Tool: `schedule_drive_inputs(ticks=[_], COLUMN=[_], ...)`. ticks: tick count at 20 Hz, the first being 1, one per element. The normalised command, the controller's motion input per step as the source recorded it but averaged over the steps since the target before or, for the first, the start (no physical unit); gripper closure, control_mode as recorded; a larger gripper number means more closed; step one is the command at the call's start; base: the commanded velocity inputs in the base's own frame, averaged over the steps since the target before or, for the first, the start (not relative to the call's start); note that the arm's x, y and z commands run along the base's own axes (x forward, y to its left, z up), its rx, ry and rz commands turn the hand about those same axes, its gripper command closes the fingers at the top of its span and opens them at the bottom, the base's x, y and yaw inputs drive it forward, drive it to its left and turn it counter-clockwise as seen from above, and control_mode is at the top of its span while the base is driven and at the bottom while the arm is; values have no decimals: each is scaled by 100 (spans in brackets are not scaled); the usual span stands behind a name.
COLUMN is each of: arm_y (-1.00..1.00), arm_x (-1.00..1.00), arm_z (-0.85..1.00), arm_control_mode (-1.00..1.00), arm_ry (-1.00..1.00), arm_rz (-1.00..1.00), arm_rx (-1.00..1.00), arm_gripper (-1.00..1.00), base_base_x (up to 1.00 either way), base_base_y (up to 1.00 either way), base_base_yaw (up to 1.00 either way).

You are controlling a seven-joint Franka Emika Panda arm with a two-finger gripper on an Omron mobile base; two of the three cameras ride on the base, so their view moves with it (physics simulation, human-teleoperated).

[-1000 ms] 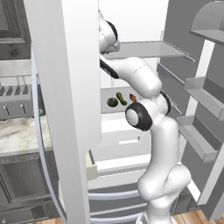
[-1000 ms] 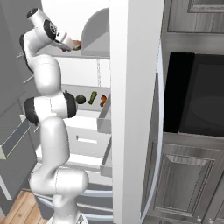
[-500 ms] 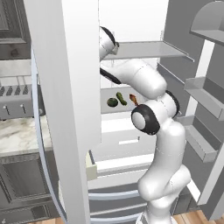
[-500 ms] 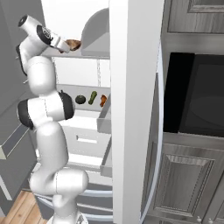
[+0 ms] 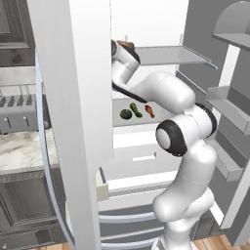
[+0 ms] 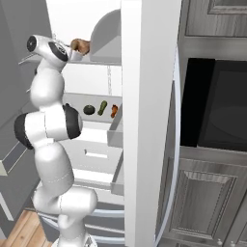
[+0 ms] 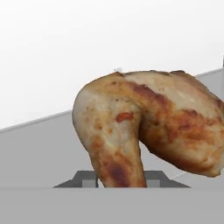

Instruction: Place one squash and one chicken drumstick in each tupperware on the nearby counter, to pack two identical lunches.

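1. Chicken drumstick, the plump golden-brown one, sits on the upper fridge shelf, and the claw has reached in closer over the last second.
2. Its jaws have narrowed around the meat; whether they pinch it yet, I cannot tell.
3. Judging from this, the grasp is starting and packing lies ahead.
4. Both squash wait on the lower shelf beside the slimmer drumstick; the fingertips are hidden behind the meat.

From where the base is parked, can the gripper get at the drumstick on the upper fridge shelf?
Probably yes: the gripper is already at the plump chicken drumstick on the upper shelf, with nothing between them.
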Motion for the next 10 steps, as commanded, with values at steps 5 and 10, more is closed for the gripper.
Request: schedule_drive_inputs(ticks=[5, 10], arm_y=[-26, -10], arm_x=[22, -8], arm_z=[-3, -22], arm_control_mode=[-100, -100], arm_ry=[-1, -5], arm_rz=[11, 14], arm_rx=[-3, -10], arm_gripper=[100, 100], base_base_x=[0, 0], base_base_y=[0, 0], base_base_yaw=[0, 0])
